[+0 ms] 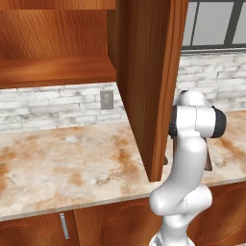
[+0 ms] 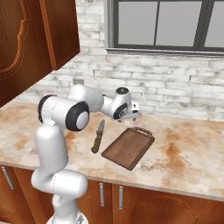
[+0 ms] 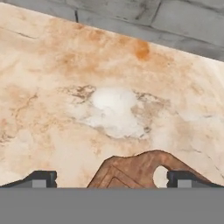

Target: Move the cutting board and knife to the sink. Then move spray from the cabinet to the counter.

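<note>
A beige stone-look counter [image 2: 183, 153] with rusty orange blotches runs under a white brick wall [image 2: 175, 94] and a window [image 2: 159, 24] at the top of the right base view; in the middle of that view lies the rectangular dark-brown wooden cutting board [image 2: 127, 148], its handle loop at the far end; a knife [image 2: 98, 136] with a brown handle lies just beside it on the left; the white arm's two-finger gripper [image 2: 135, 114] hangs just above the loop end, jaws spread wide, holding nothing; in the hand view the loop [image 3: 151, 170] sits at the bottom between the dark fingertips [image 3: 41, 178]; in the left base view the reddish-brown wooden wall cabinet [image 1: 57, 69] stands open at the upper left.
</note>
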{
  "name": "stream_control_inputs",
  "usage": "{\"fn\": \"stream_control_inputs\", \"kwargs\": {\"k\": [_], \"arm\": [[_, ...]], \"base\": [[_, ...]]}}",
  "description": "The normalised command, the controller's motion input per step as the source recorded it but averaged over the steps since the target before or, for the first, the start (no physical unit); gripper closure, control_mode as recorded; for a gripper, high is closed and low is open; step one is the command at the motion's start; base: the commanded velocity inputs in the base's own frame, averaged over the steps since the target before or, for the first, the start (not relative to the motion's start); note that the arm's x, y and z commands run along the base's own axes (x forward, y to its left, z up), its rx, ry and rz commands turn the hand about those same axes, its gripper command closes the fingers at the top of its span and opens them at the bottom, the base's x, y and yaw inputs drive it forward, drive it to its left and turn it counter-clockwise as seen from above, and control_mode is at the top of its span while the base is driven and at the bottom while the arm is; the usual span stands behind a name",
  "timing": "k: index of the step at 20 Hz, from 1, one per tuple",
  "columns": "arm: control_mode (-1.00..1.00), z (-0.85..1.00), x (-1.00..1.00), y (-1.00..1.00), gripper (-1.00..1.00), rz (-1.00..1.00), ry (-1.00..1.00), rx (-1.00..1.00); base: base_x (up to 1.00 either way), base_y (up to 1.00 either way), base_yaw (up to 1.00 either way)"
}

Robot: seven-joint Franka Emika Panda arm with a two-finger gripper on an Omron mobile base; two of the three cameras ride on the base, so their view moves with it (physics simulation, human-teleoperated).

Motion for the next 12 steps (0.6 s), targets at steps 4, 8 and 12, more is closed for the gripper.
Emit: {"fn": "stream_control_inputs", "kwargs": {"k": [4,8,12], "arm": [[-1.00,-0.22,0.34,-0.11,-1.00,0.02,0.03,0.00],[-1.00,-0.29,0.23,-0.02,-1.00,0.00,0.01,-0.01],[-1.00,-0.32,0.24,-0.01,-1.00,0.00,0.06,-0.01]], "base": [[0.00,0.00,0.00],[0.00,0.00,0.00],[0.00,0.00,0.00]]}}
